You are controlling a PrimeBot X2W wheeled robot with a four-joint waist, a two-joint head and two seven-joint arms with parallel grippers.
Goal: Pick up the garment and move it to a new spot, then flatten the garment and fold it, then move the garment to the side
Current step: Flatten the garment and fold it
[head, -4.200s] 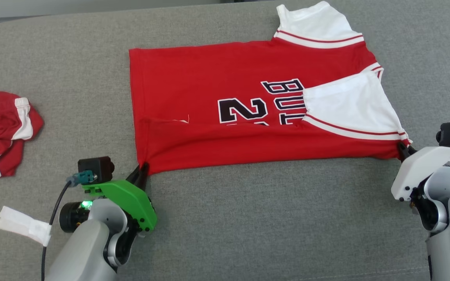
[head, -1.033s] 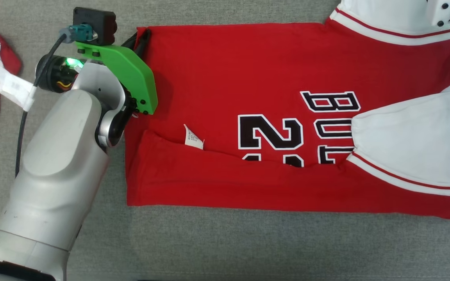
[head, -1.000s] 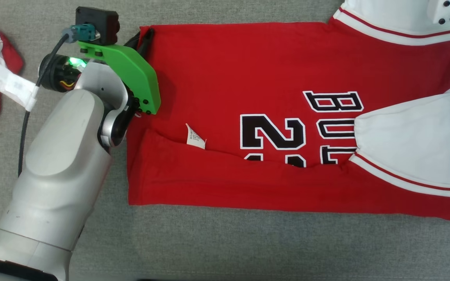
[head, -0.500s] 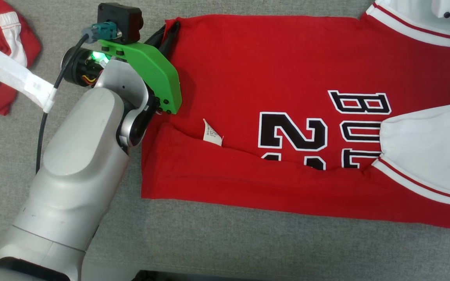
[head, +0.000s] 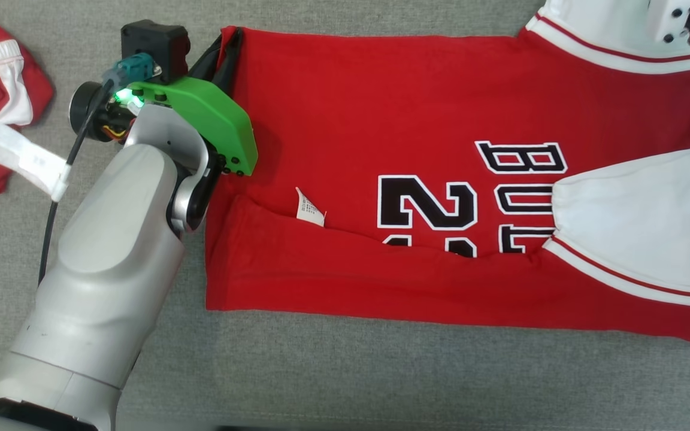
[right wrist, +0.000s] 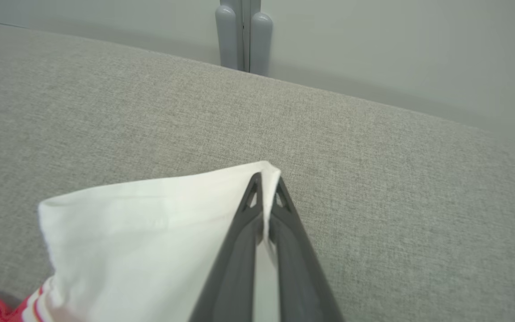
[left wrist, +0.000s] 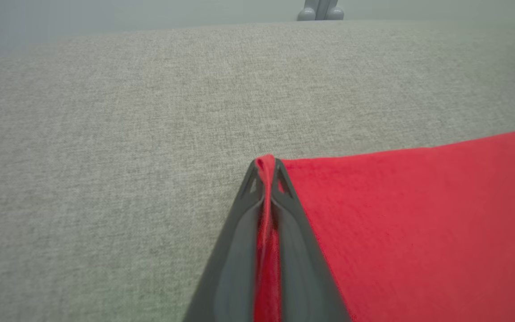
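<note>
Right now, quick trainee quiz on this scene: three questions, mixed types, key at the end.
1. True or false: the left gripper is shut on a hem corner of the red short-sleeved jersey.
2. Multiple choice: the right gripper pinches which part? A) red hem B) white sleeve C) black lettering
3. Short answer: what lies on the grey fabric surface at the head view's left edge?

Key: 1 true; 2 B; 3 a crumpled red-and-white garment.

Seemingly a plain lab-like room: broad grey fabric surface (head: 345, 371) below a smooth pale wall (right wrist: 373, 44).
</note>
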